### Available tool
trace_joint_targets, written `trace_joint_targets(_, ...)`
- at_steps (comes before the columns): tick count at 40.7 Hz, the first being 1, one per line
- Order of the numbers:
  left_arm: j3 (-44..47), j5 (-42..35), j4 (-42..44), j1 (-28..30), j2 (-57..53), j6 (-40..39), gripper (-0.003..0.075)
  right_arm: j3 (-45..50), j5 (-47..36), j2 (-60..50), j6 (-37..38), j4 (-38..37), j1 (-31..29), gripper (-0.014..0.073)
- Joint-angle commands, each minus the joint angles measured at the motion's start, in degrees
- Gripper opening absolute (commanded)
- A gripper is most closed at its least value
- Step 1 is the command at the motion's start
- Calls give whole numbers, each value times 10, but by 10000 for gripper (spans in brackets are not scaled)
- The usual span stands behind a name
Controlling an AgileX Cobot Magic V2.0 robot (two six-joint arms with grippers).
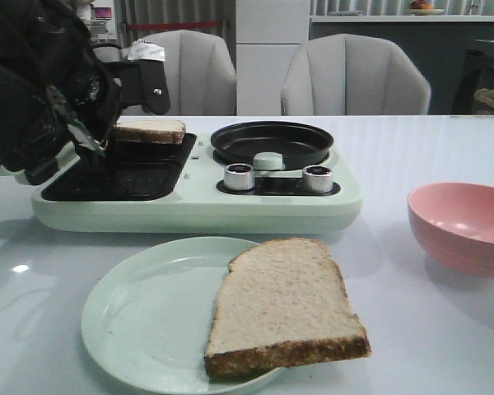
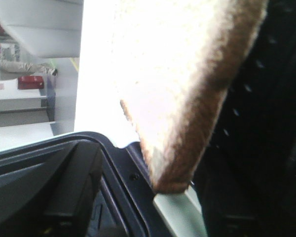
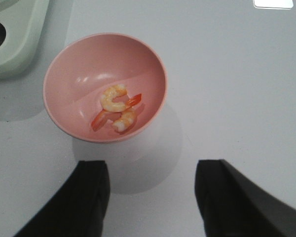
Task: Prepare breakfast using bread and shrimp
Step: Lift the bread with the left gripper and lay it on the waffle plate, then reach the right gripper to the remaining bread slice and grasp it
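Note:
One slice of bread [image 1: 148,130] hangs over the back of the dark grill plate [image 1: 115,177], its left end in my left gripper [image 1: 97,145], which is opening. In the left wrist view this bread [image 2: 187,74] takes up the upper middle, and its lower corner touches the pale green casing [image 2: 180,212]. The second slice of bread [image 1: 284,309] lies on a pale green plate [image 1: 140,317] and overhangs its right rim. Two shrimp [image 3: 117,111] lie in a pink bowl [image 3: 54,64]. My right gripper [image 3: 150,197] is open and empty above the table, just short of the bowl.
The pale green breakfast maker [image 1: 198,210] has a round black pan [image 1: 272,141] and two silver knobs [image 1: 239,176] on its right half. The pink bowl [image 1: 461,226] stands at the table's right. Two grey chairs [image 1: 354,78] stand behind the table.

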Motion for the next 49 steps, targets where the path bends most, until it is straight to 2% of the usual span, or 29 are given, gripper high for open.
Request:
trace_joint_targets(1,17,4,29,1,-73,-9,472,-16,-33,-1,-3,-5,-3,498)
trace_joint_targets(11,142,-32,29,-25,-202,-9,472,-16,-33,-1,-3,-5,-3,498)
trace_joint_targets(17,206,-1,28,-77,-286,-18,472,-16,-33,-1,-3,-5,-3,498)
trace_joint_targets(20,231,10,16,-104,-323,-52,472,-16,-33,-1,-3,-5,-3,498)
trace_joint_targets(27,265,9,-176,-165,-401,-69,470,-16,-33,-1,-3,-5,-3,498)
trace_joint_targets(34,270,23,-421,-212,-461,-48,456,-16,-33,-1,-3,-5,-3,498)
trace_joint_targets(40,270,70,-582,-246,-502,30,456,-16,-33,-1,-3,-5,-3,498)
trace_joint_targets(49,270,124,-830,-256,-560,178,456,-16,-34,-1,-3,-5,-3,498)
